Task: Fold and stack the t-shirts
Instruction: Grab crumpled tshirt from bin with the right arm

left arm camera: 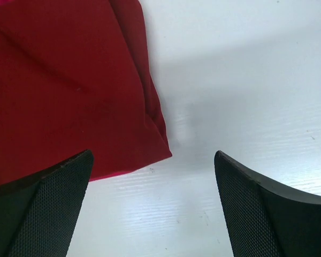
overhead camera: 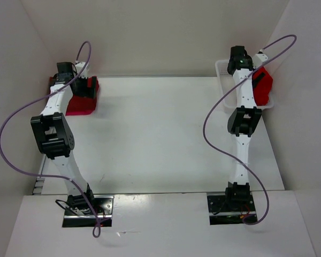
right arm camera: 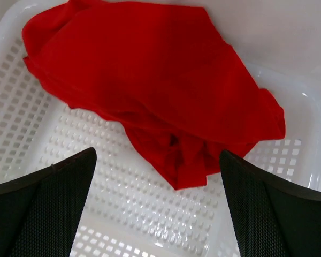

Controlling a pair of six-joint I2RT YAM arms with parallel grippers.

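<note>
A folded crimson t-shirt [overhead camera: 81, 99] lies flat at the table's far left; its corner [left arm camera: 69, 91] fills the upper left of the left wrist view. My left gripper [left arm camera: 152, 203] hangs open well above the table over that shirt's edge, with nothing between its fingers. A crumpled bright red t-shirt [right arm camera: 150, 80] lies in the white mesh basket [right arm camera: 37, 139] at the far right. My right gripper [right arm camera: 158, 203] hovers open over the basket, a little short of the shirt's lowest fold, holding nothing. From above, the right arm hides much of that shirt [overhead camera: 262, 85].
The basket [overhead camera: 221, 72] sits in the far right corner against the wall. White walls close in the table on the left, the back and the right. The two arm bases [overhead camera: 88, 206] stand at the near edge.
</note>
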